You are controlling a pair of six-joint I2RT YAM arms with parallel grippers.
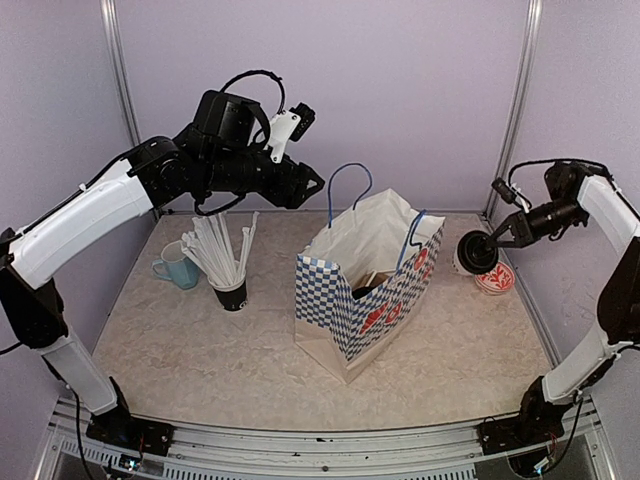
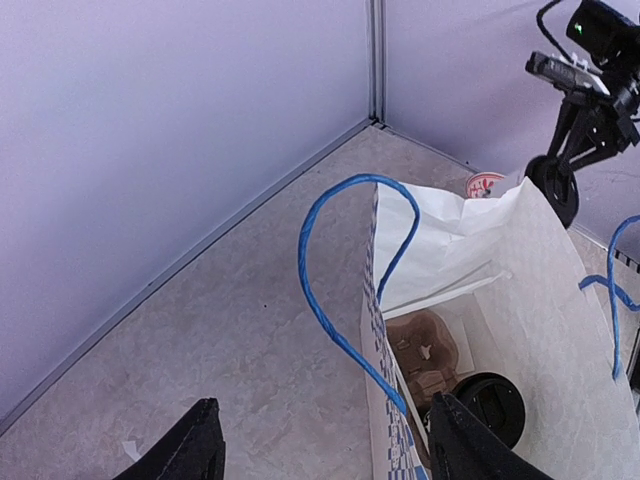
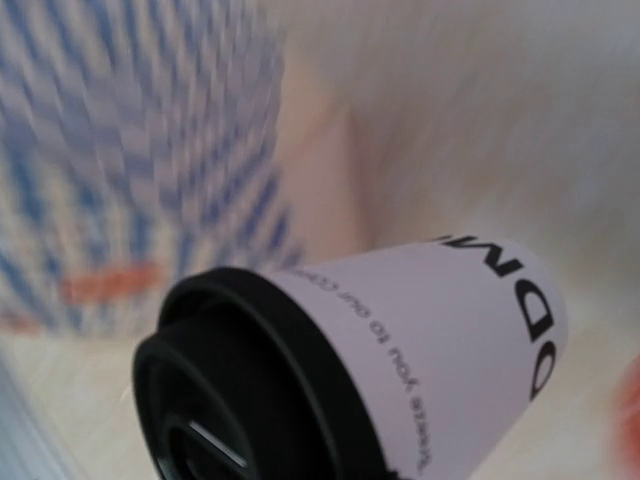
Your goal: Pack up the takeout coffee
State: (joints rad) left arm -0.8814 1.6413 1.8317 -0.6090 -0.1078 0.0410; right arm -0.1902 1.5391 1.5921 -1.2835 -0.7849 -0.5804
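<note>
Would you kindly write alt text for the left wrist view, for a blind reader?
An open blue-and-white checked paper bag with blue cord handles fills the right side; inside show a brown cardboard carrier and a round black plastic lid. The left gripper, black fingers apart, holds nothing.

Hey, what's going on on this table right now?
One robot arm is holding a takeout coffee beside a blue checked paper bag. A black lid shows inside the bag next to some brown cardboard, apparently a cup. The right gripper holds another cup, tilted, to the right of the bag. The left gripper hangs open near the bag's blue handle, holding nothing.
</note>
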